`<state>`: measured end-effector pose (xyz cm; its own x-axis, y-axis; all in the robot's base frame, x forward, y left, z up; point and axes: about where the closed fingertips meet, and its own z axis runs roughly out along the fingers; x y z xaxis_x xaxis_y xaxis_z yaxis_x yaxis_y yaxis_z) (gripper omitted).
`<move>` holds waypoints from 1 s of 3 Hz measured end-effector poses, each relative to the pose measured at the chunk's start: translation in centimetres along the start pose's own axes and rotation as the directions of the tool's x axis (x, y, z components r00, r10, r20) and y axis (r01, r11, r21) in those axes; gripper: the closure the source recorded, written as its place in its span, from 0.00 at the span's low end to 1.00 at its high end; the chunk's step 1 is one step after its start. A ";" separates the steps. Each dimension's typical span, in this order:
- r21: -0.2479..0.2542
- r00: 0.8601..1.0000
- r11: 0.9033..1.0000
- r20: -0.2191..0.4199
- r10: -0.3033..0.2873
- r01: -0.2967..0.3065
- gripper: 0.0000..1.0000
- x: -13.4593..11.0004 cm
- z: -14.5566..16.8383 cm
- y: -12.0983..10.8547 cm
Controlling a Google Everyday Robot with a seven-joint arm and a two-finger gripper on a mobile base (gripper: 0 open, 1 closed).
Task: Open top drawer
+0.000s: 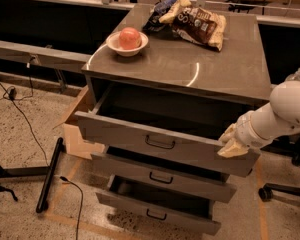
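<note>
The top drawer (140, 136) is a wide grey metal drawer with a small dark wire handle (160, 143) at its centre. It stands pulled well out of the grey cabinet (210, 69), and its dark inside shows. My gripper (232, 143) is at the right end of the drawer front, on its upper edge, at the end of my white arm (280, 115), which reaches in from the right.
Two shallower drawers (162, 178) below also stand partly out. On the cabinet top are a bowl with a red apple (129, 39) and snack bags (195, 19). A cardboard box (77, 129) sits at the cabinet's left. Cables and a stand lie on the floor (25, 149).
</note>
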<state>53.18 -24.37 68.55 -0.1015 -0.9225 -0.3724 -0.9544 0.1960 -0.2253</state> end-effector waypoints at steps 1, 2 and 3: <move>-0.021 1.000 1.000 -0.009 0.017 -0.017 0.62 -0.6 -1.9 0.4; -0.021 1.000 1.000 -0.009 0.017 -0.017 0.40 -0.6 -1.9 0.4; -0.024 1.000 0.999 -0.007 0.027 -0.027 0.42 -1.9 -5.1 -0.2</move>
<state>52.10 -24.32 73.85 -0.1288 -0.9194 -0.3717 -0.9577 0.2126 -0.1939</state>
